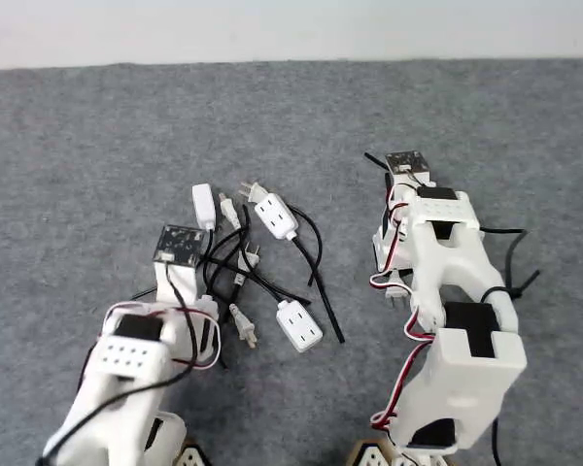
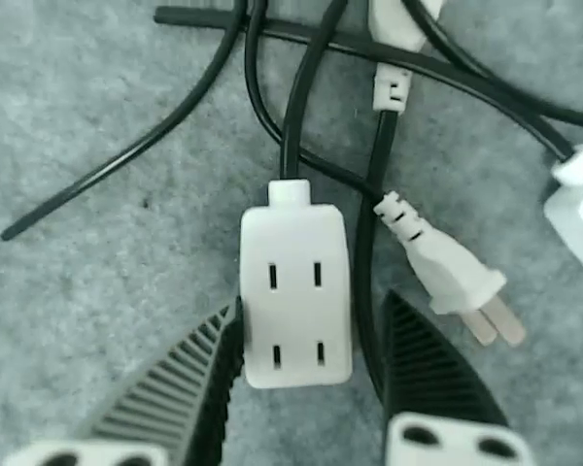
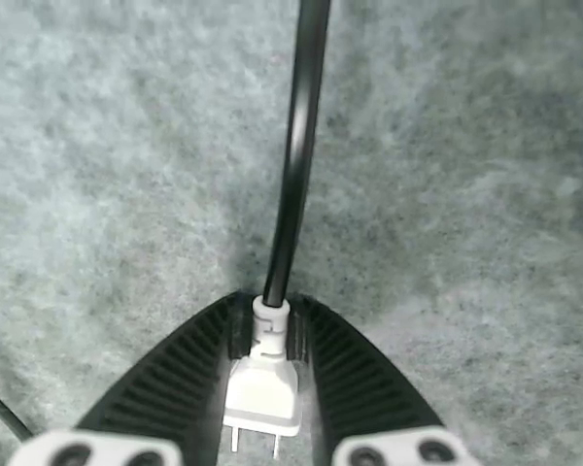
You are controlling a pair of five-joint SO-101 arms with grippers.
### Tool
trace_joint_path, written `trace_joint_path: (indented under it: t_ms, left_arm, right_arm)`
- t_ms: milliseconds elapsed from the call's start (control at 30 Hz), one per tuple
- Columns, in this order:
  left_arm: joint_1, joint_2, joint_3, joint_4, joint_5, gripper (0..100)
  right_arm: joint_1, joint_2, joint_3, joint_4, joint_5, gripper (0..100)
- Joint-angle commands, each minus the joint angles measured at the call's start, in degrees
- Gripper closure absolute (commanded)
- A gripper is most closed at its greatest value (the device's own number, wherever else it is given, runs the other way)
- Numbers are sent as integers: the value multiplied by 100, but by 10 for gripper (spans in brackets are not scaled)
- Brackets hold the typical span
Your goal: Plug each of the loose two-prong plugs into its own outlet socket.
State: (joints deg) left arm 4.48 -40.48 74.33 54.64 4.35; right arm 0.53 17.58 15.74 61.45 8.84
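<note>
White plug (image 3: 262,393) gripped in right jaws, outlet socket (image 2: 294,291) between parted left jaws

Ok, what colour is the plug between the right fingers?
White plug, black cord; right wrist view.

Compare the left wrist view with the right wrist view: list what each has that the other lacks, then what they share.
Left wrist view: the left gripper, open, straddling a white socket, a loose plug lying beside it, and several crossed cords.
Right wrist view: the right gripper shut on a plug, prongs toward the camera, one cord running away from it.
Both: grey carpet, black cord and dark ribbed fingers.
</note>
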Motion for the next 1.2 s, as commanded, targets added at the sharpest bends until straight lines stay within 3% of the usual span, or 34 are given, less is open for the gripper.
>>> trace_joint_path:
  t_ms: [0,233,400,500,633,800,1167]
  left_arm:
    - [62,580,-470,-149,79,791]
    - [53,1521,-936,-149,97,807]
    - [79,2031,-1279,-176,88,991]
    - [299,2163,-1376,-149,299,987]
    - [1020,2207,-1411,-167,1653,988]
    - [1582,2215,-1604,-158,1749,987]
    - [1521,2215,-1657,-158,1723,961]
  right_arm:
    - [-92,-198,-9,-163,-62,991]
    - [-92,-198,-9,-154,53,991]
    - [-92,-198,-9,-154,53,991]
    - [-92,-198,-9,-154,53,991]
    - [-92,-198,-9,-154,53,991]
    - [-92,-198,-9,-154,53,991]
    - [-92,-198,-9,-163,53,991]
